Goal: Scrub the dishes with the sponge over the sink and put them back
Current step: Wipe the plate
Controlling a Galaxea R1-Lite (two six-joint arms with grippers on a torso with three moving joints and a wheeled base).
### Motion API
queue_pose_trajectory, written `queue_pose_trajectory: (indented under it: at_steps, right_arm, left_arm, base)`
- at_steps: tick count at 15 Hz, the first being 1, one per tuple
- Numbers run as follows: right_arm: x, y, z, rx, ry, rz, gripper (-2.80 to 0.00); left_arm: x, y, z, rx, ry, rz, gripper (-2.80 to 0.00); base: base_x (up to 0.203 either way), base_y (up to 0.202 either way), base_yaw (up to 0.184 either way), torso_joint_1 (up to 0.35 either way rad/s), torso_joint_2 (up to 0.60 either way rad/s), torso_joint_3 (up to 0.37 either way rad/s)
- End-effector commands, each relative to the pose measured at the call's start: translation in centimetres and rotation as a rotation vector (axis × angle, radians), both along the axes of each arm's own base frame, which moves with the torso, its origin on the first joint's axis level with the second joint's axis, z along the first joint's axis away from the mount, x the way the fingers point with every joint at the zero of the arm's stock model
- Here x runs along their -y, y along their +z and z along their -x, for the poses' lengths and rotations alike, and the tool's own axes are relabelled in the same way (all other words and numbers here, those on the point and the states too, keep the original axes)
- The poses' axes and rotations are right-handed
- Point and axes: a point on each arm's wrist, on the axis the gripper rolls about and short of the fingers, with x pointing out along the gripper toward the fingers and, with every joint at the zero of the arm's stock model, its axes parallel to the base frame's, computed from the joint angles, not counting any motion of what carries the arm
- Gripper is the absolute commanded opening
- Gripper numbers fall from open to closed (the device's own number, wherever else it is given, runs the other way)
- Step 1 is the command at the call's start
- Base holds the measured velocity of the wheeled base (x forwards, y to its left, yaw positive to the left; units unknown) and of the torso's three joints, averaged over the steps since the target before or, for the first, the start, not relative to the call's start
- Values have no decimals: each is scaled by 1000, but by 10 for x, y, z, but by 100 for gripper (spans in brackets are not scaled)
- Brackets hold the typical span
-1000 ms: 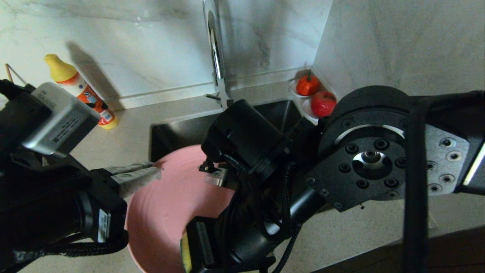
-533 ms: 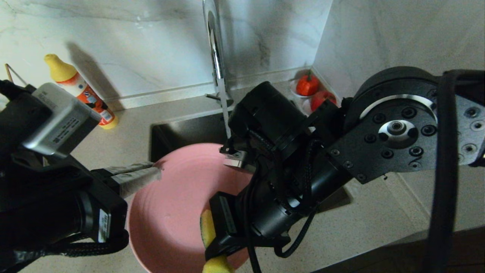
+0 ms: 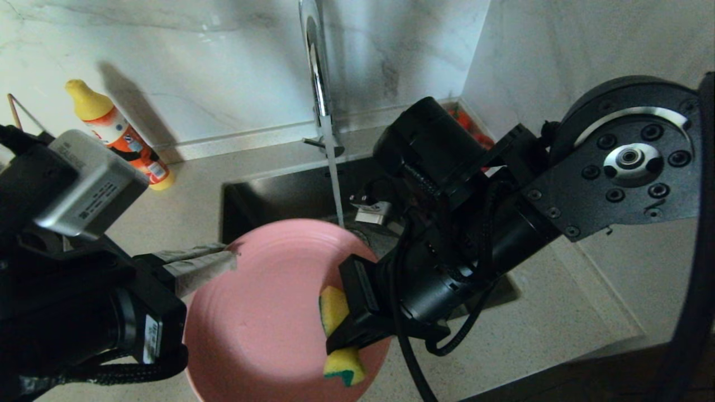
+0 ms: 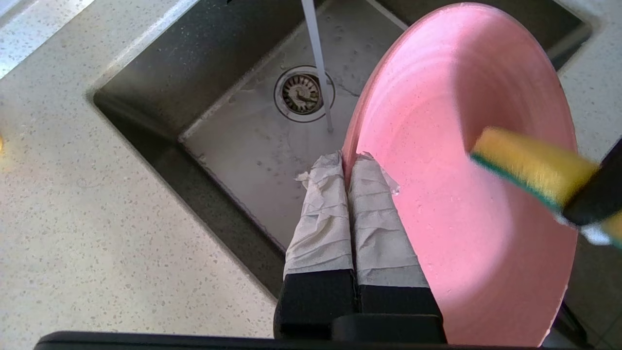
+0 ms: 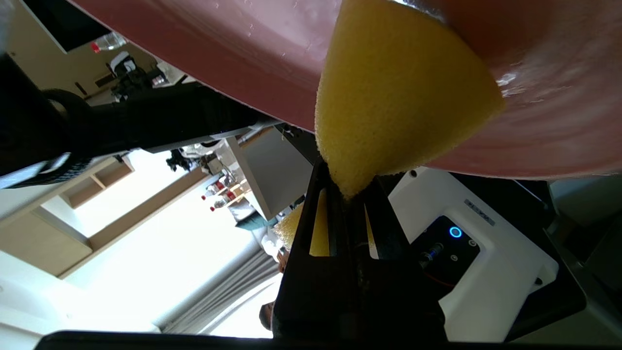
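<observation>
The pink plate (image 3: 262, 312) hangs tilted over the dark sink (image 3: 268, 192). My left gripper (image 3: 232, 259) is shut on its rim, the taped fingers (image 4: 374, 214) pinching the edge. My right gripper (image 3: 342, 335) is shut on the yellow sponge (image 3: 334, 306) with a green layer, and the sponge presses on the plate's face near its right side. From the right wrist, the sponge (image 5: 398, 97) bulges out of the gripper (image 5: 347, 187) against the plate (image 5: 218, 43). A thin stream of water (image 3: 334, 173) runs from the chrome tap (image 3: 315, 72). The teal bowl is out of view.
An orange bottle with a yellow cap (image 3: 120, 134) stands on the counter at the back left. Red fruit (image 3: 461, 120) shows in part behind my right arm at the back corner. The drain (image 4: 302, 92) lies under the stream. A wall closes the right side.
My right arm has swung to the right and away, dragging the sponge across the plate's face and into fuller view. The left gripper and the plate have stayed in place.
</observation>
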Motion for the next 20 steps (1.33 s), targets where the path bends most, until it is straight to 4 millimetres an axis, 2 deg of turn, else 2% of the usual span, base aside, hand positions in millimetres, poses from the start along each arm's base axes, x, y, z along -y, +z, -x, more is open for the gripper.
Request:
queue_pose_trajectory:
  at_steps: [1, 7, 11, 14, 16, 20]
  right_arm:
    - [7, 5, 2, 0, -8, -7, -280]
    - [24, 30, 15, 49, -6, -70, -280]
    - [51, 61, 36, 109, -6, -148, -280]
    - [74, 83, 53, 159, -7, -213, -280]
    - [90, 93, 58, 186, -32, -241, -280]
    - [118, 94, 58, 199, -105, -222, -280]
  left_arm:
    - [1, -2, -1, -5, 3, -9, -280]
    - [2, -13, -2, -32, 3, -36, -280]
    - [6, -27, -6, -98, 27, -28, -280]
    - [10, -44, -20, -209, 105, 31, -280]
    - [12, -51, -29, -275, 147, 87, -280]
    - [19, -68, -48, -380, 235, 141, -280]
  base:
    - [0, 0, 0, 0, 0, 0]
    - [0, 0, 0, 0, 0, 0]
    - [0, 0, 0, 0, 0, 0]
    - [0, 0, 0, 0, 0, 0]
    - [0, 0, 0, 0, 0, 0]
    - [0, 0, 0, 0, 0, 0]
